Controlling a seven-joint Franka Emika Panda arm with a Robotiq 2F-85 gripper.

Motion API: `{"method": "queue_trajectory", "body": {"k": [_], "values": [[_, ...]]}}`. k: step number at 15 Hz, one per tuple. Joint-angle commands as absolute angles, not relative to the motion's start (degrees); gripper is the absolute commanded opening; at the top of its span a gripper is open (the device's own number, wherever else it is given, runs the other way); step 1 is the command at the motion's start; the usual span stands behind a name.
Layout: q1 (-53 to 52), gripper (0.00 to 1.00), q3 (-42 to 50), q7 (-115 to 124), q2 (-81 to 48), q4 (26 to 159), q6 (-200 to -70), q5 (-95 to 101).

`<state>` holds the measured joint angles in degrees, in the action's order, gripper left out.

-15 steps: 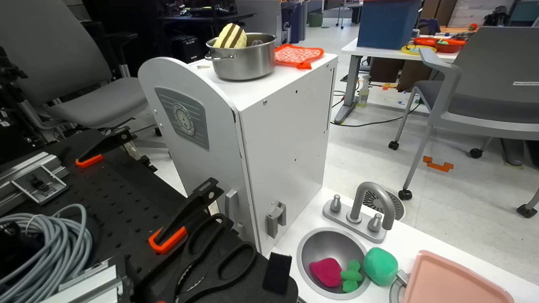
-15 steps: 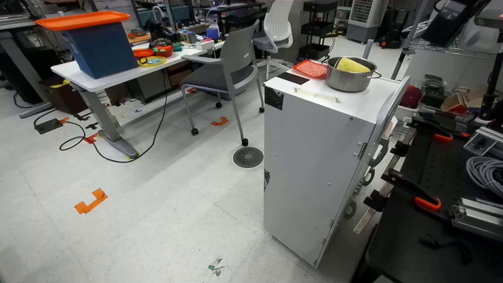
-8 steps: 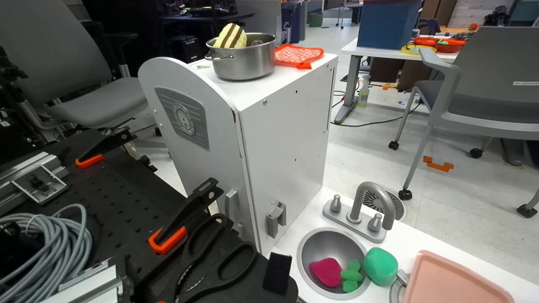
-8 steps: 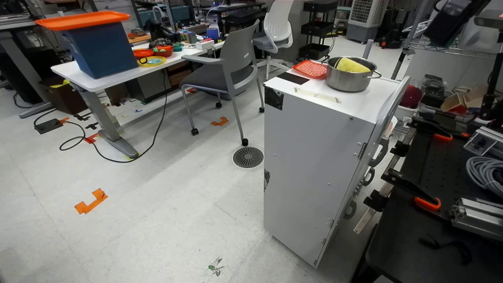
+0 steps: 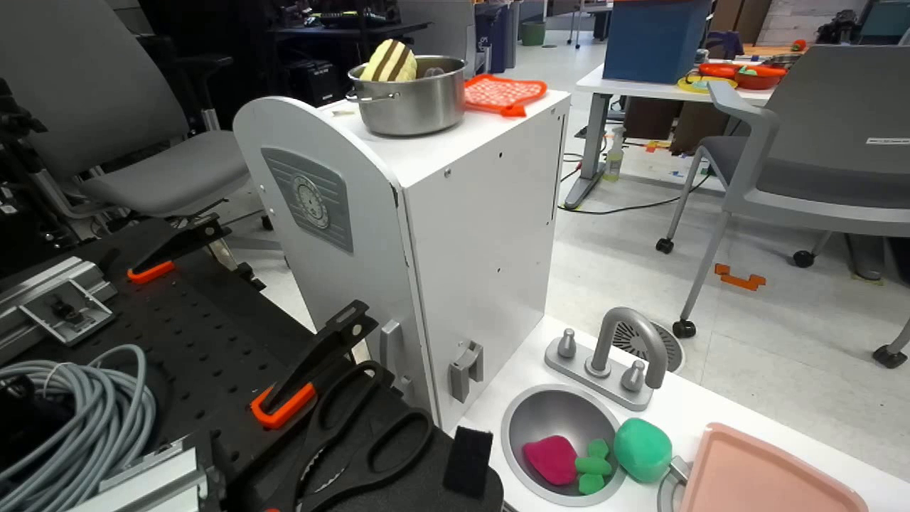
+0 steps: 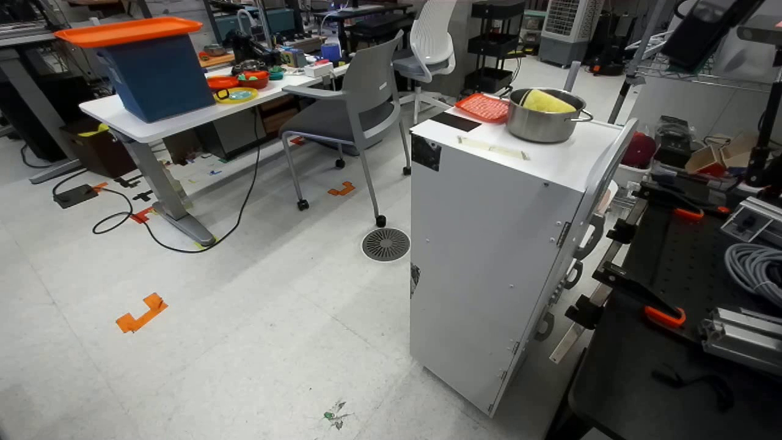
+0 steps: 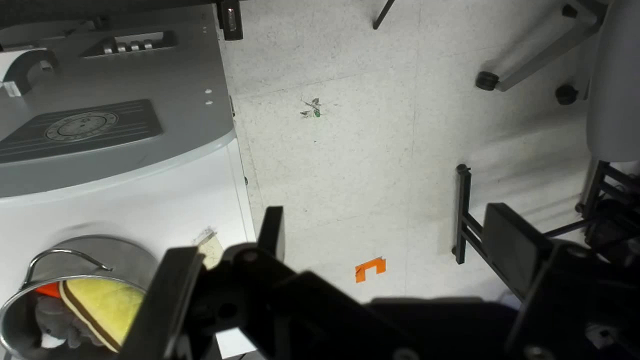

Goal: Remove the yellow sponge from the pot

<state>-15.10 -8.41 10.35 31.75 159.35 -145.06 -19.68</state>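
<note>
The yellow sponge, pale yellow with dark brown stripes, leans inside the steel pot and rises above its rim in an exterior view [image 5: 389, 62]. It also shows in an exterior view [image 6: 547, 101] and in the wrist view [image 7: 107, 305]. The round grey pot [image 5: 416, 107] stands on the white cabinet top; it also shows in an exterior view [image 6: 540, 126] and at the lower left of the wrist view [image 7: 112, 252]. My gripper [image 7: 390, 230] is open and empty over the floor, to the side of the pot. The sponge's lower part is hidden in the pot.
A grey plush item [image 7: 55, 317] lies in the pot beside the sponge. An orange-red mesh tray [image 5: 503, 94] lies beside the pot. The white cabinet [image 6: 489, 244] has a raised rounded panel [image 5: 284, 117]. A black table [image 5: 213, 320] with clamps adjoins. A sink [image 5: 551, 402] holds toy food.
The dark arm part at the top right of an exterior view has shifted very slightly. The sponge and the pot have not moved.
</note>
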Motion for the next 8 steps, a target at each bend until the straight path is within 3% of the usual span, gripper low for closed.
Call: {"method": "queue_trajectory", "body": {"k": [1, 8], "values": [[-14.4, 1.00, -8.9, 11.1, 32.1, 159.3, -144.7, -18.8], [-8.3, 1.00, -11.5, 18.0, 33.7, 159.3, -143.8, -12.0]]}}
